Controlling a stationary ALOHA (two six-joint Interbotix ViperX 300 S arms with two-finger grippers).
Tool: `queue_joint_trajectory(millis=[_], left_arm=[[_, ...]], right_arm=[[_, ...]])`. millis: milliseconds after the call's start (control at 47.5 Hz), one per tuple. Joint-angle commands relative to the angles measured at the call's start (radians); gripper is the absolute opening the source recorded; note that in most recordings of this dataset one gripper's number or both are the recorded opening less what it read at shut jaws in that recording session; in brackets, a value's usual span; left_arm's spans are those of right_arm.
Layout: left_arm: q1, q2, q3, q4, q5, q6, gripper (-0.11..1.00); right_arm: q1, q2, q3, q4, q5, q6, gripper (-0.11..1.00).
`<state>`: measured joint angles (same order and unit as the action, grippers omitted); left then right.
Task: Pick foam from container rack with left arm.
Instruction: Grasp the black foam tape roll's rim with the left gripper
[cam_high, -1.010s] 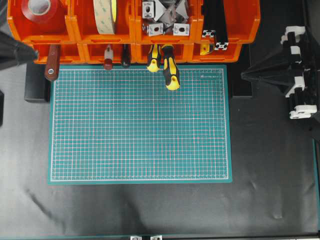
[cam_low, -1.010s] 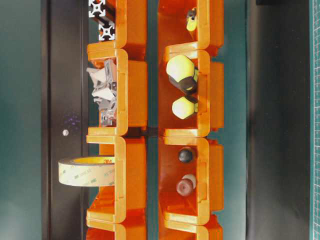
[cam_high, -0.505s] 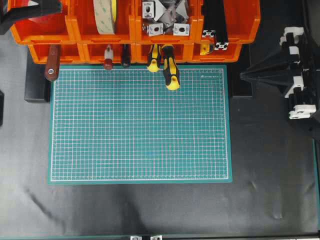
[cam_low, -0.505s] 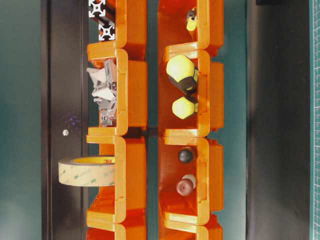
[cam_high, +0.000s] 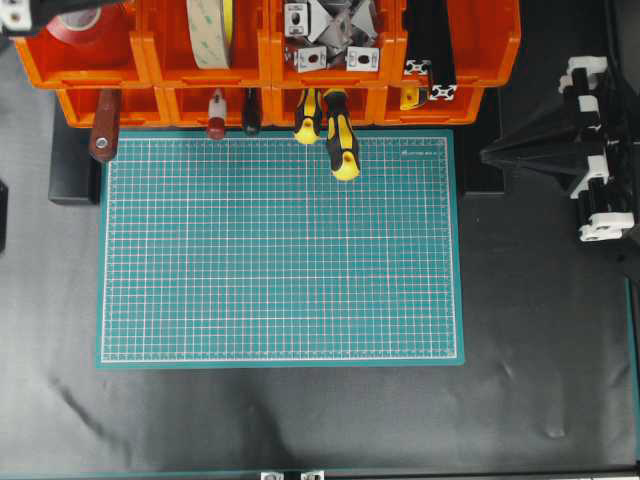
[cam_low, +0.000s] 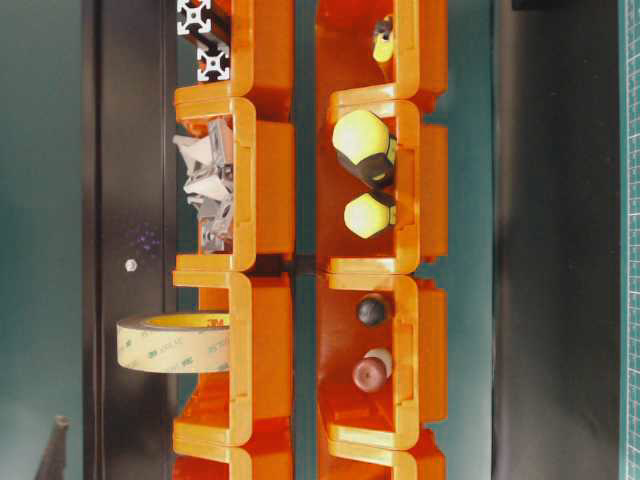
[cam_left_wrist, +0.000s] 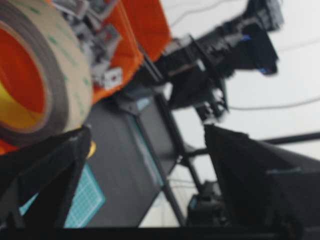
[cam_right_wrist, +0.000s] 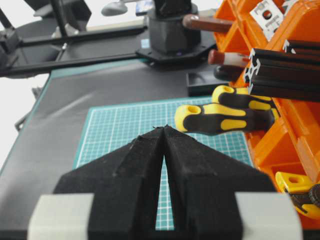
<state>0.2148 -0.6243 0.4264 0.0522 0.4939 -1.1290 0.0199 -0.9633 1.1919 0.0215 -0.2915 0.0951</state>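
So far nothing is picked: the foam (cam_high: 208, 28) stands on edge in a back bin of the container rack (cam_high: 262, 95), around 12 o'clock. The left pincer (cam_left_wrist: 145, 165) gapes wide just beside it; approach and grasp remain.

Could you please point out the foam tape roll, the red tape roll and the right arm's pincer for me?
foam tape roll (cam_high: 210, 30): overhead view, on its beige outer band.
red tape roll (cam_high: 85, 25): overhead view, on its red face.
right pincer (cam_right_wrist: 164, 129): right wrist view, at the joined black fingertips.
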Motion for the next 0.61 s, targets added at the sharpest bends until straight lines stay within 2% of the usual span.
queue_joint_trajectory(millis=[0,337,589], left_arm=[[0.008,0.020,-0.040,0.003,0.012,-0.002,0.90],[0.026,0.158,-0.126,0.005,0.112,-0.002,0.89],[0.028,0.224,-0.147,0.003,0.109,-0.003,0.89]], right_arm=[[0.003,0.002,-0.031,0.002,-0.017,-0.002,0.00],[0.014,0.000,-0.031,0.002,-0.011,-0.005,0.00],[0.020,0.000,-0.031,0.002,-0.008,-0.005,0.00]])
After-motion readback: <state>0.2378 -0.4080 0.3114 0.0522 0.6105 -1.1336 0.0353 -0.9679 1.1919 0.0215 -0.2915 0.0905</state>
